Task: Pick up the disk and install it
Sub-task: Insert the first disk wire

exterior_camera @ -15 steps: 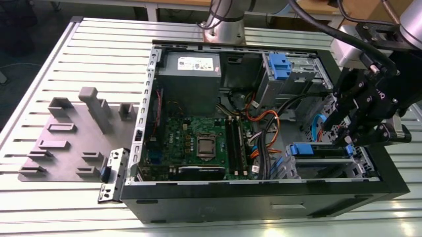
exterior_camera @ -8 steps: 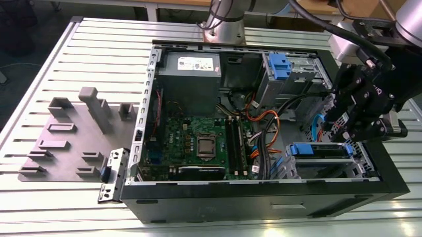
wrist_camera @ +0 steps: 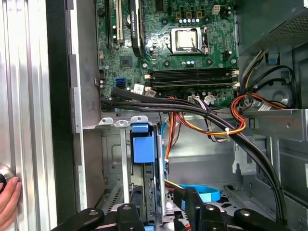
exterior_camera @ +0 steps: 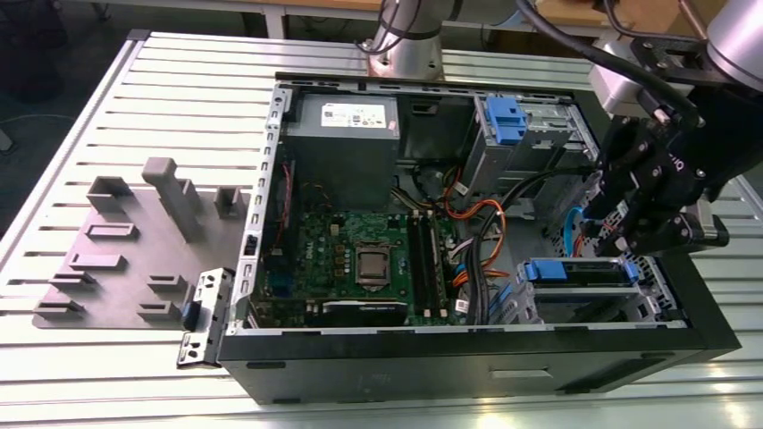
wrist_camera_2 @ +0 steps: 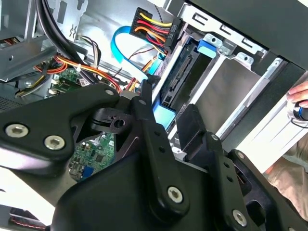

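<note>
Your claw (exterior_camera: 649, 234) hangs over the open computer case (exterior_camera: 477, 362), above the drive cage in the corner nearest the exterior view's right. The disk (exterior_camera: 581, 271) sits in that cage, blue bracket facing the motherboard (exterior_camera: 357, 259); it looks seated or close to it, though how fully it is home cannot be judged. The claw is part open, but whether it grips anything, you cannot tell: its black linkage blocks the tips in both wrist views.

The disk lies directly below and just ahead of the claw. In the second wrist view its connector edge (wrist_camera_2: 175, 79) runs up the slot, long axis along the cage rails.

Room is tight. Orange and black cables (exterior_camera: 477, 223) cross just beside the cage on the motherboard side, and the case wall closes the other. A blue ribbon cable (wrist_camera: 204, 194) loops near the slot. A person's hand (wrist_camera: 8, 201) rests on the slatted table (exterior_camera: 107, 357) outside the case wall.
</note>
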Controlling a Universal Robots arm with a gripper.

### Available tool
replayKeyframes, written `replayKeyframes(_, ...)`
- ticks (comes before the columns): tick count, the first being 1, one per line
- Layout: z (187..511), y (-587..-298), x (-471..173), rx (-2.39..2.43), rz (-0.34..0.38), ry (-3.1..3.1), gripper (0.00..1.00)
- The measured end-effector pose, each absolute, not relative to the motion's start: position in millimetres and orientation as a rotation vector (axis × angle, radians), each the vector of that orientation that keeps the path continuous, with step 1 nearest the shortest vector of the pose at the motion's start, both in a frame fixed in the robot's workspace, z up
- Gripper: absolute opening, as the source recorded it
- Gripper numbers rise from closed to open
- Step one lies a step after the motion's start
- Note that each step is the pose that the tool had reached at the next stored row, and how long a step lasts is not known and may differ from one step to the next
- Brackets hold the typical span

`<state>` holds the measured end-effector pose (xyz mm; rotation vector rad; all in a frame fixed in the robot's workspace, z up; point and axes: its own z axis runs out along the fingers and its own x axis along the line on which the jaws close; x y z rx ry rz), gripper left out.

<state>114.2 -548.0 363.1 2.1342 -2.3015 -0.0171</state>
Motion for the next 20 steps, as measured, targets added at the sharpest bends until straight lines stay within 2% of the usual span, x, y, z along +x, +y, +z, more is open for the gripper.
replayKeyframes(20,353.9,-543.6,117.7,2.130,-0.007,-2.297,0.48)
